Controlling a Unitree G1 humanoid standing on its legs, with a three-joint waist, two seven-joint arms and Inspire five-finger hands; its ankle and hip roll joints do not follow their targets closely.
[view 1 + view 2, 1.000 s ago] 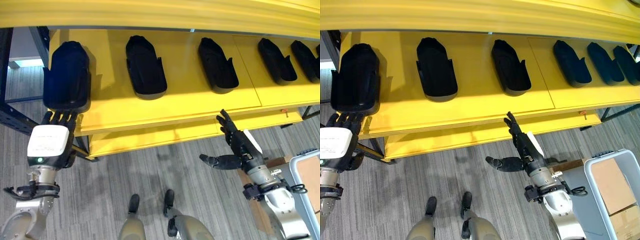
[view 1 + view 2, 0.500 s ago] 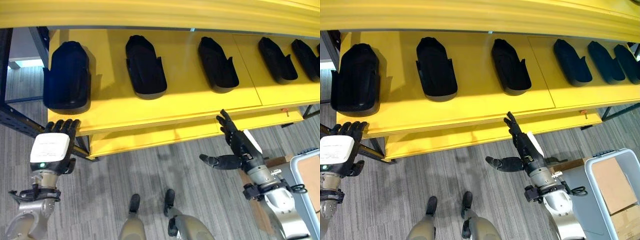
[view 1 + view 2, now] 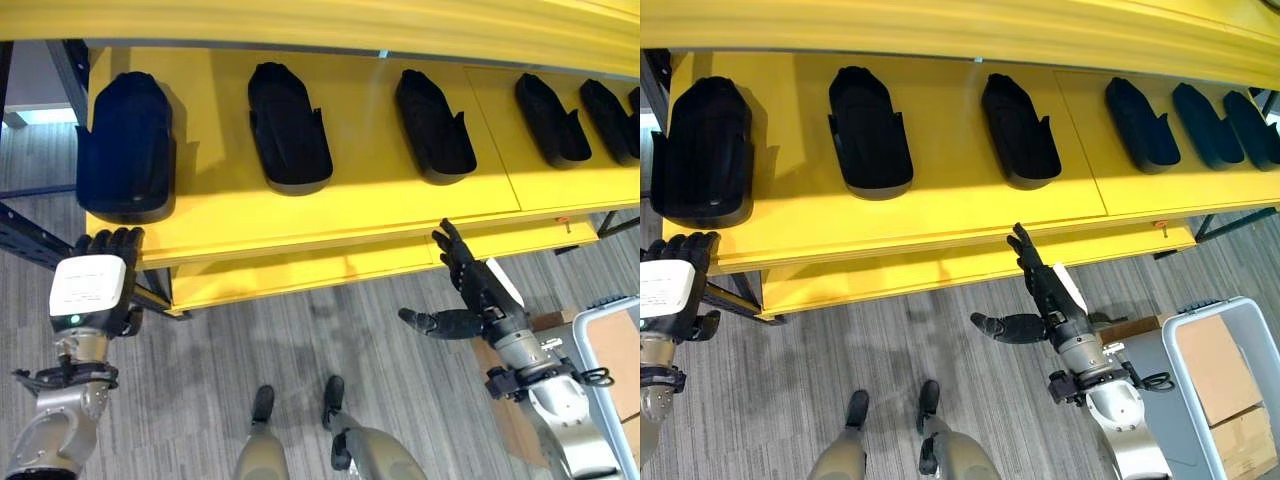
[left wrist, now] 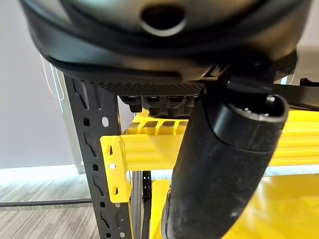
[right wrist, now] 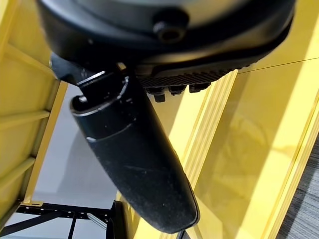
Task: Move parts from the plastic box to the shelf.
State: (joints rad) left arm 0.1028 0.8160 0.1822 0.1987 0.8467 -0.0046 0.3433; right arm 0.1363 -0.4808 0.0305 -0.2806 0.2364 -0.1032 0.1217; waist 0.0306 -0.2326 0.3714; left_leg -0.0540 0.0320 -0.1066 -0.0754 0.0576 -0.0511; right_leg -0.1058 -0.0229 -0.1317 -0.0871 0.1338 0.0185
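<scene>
While six black parts [image 3: 290, 128] line the yellow shelf [image 3: 330, 215] across the frame's top | left hand [image 3: 95, 290] lower left, fingers relaxed, empty | right hand [image 3: 470, 300] splayed, empty | plastic box [image 3: 1215, 380] lower right; more may remain.

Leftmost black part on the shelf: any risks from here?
1. The leftmost black part sits at the shelf's left end, near the front edge; a bump from the left hand just below could tip it off.
2. The right hand, fingers straight, is close to the shelf's front edge and could clip it when moving.
</scene>
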